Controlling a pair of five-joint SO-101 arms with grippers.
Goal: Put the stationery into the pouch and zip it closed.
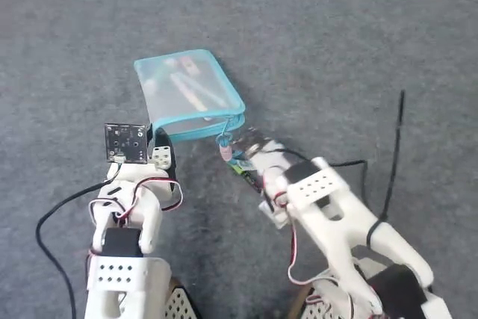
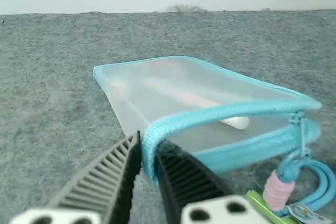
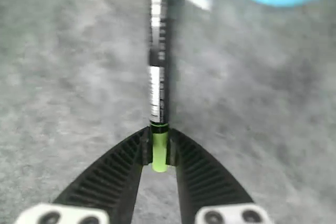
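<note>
Pouch point(image 1: 190, 95): lying upper centre of high view, translucent w/ teal zip edge, mouth gaping toward lower right; several pcs of stationery are showing through the wall. Judged light, soft and floppy, so likely to slide on the grey mat point(image 1: 358, 50) unless pinned. Best hold is the stiffer zip tape at the mouth corner. The left gripper point(image 2: 148, 146) is biting exactly there, jaws clamped on the teal edge.

Zip pull point(image 2: 275, 190): pink bead on a blue loop, hanging at the far end of the mouth, lower right of left wrist view. Small; needs a fine pinch.

Pen point(image 3: 157, 77): slim, rigid, prob. slick barrel. The right gripper point(image 3: 159, 136) is pinching its green end, barrel pointing toward the pouch. Tip is by the zip pull, short of the mouth; view obstructed.
</note>
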